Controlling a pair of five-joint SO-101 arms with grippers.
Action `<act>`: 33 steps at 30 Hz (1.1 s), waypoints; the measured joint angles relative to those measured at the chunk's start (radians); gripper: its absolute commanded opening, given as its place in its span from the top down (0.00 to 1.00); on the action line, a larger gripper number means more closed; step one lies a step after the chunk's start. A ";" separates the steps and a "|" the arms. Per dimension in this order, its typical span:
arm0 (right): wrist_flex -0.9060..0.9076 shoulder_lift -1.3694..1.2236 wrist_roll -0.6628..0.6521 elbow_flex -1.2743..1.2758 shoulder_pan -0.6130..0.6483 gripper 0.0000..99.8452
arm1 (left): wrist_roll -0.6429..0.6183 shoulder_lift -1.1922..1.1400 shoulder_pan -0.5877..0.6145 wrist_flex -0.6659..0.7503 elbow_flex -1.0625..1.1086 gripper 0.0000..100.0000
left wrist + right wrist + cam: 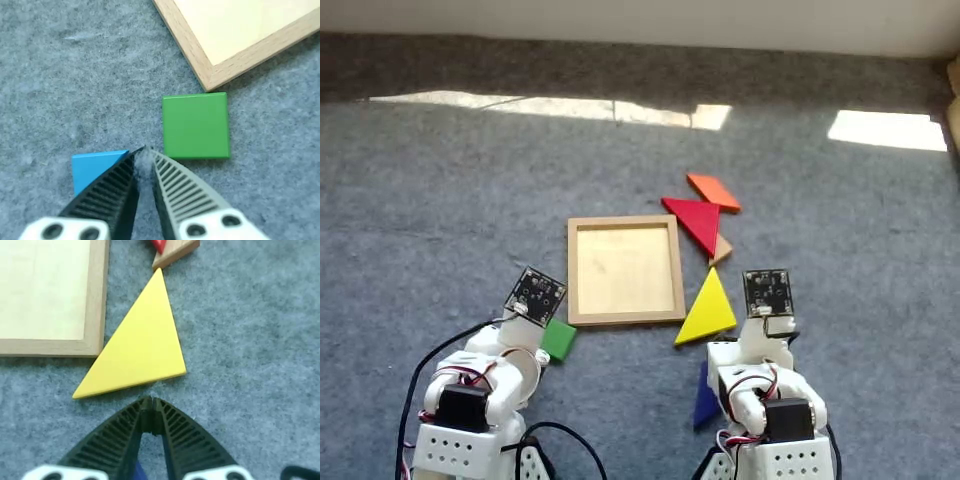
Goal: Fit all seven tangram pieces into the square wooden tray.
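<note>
Lying just beside left pincer (146, 151), green square (196, 126).

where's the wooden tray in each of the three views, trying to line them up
High view: the tray lies mid-carpet, just ahead of both arms.
Left wrist view: one tray corner, beyond the green square and the left end effector.
Right wrist view: another tray corner, beside the yellow triangle, ahead of the right end effector.
Shared landmark: the tray's near rim, which ends in those corners.
</note>
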State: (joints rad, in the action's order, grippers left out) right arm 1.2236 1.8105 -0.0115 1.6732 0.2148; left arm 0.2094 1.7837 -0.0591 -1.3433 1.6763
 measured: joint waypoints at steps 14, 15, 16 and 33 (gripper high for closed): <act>0.002 -0.288 0.086 -0.400 -0.106 0.98 | 0.000 0.000 0.000 0.000 0.000 0.99; 0.002 -0.351 0.091 -0.453 -0.106 0.98 | 0.000 0.000 0.000 0.000 0.000 0.99; 0.002 -0.417 0.092 -0.508 -0.107 0.98 | 0.000 0.000 0.000 0.000 0.000 0.99; -0.008 -1.183 0.511 -0.781 0.084 0.62 | 0.000 0.000 0.000 0.000 0.000 0.99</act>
State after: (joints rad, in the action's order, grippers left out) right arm 1.2160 0.6276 0.4994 0.8922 0.2992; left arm 0.2094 1.7837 -0.0591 -1.3433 1.6763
